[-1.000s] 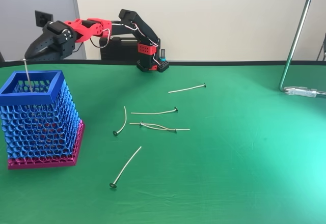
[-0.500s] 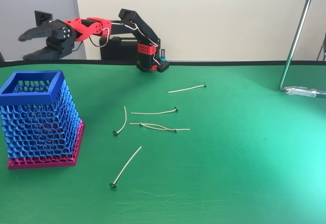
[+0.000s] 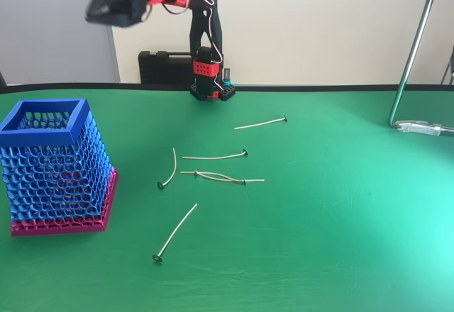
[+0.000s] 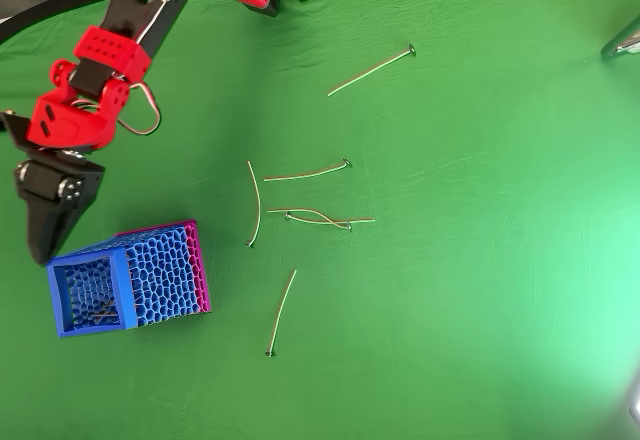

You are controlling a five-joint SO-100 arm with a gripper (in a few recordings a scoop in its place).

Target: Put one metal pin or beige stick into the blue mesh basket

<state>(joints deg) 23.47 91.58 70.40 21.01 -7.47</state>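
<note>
The blue mesh basket (image 3: 55,166) stands at the table's left on its magenta base; from above, the basket (image 4: 150,275) shows a pale stick (image 4: 97,312) lying inside it. My gripper (image 3: 103,8) is raised high above the table's back left, blurred, jaws shut and nothing between them. In the overhead view the gripper (image 4: 42,228) hangs near the top of the picture, well above the basket. Several thin beige pins lie on the green cloth: one far (image 3: 261,123), one mid-table (image 3: 215,157), one nearest the front (image 3: 175,232). From above, that front pin (image 4: 281,312) lies right of the basket.
A short curved pin (image 3: 170,168) and two crossed pins (image 3: 221,177) lie mid-table. The arm's base (image 3: 211,85) stands at the back edge beside a black case (image 3: 163,67). A metal stand pole (image 3: 415,49) rises at the right.
The gripper held a pin over the basket, opened and let it drop in, then the arm swung up and back, away from the basket.
</note>
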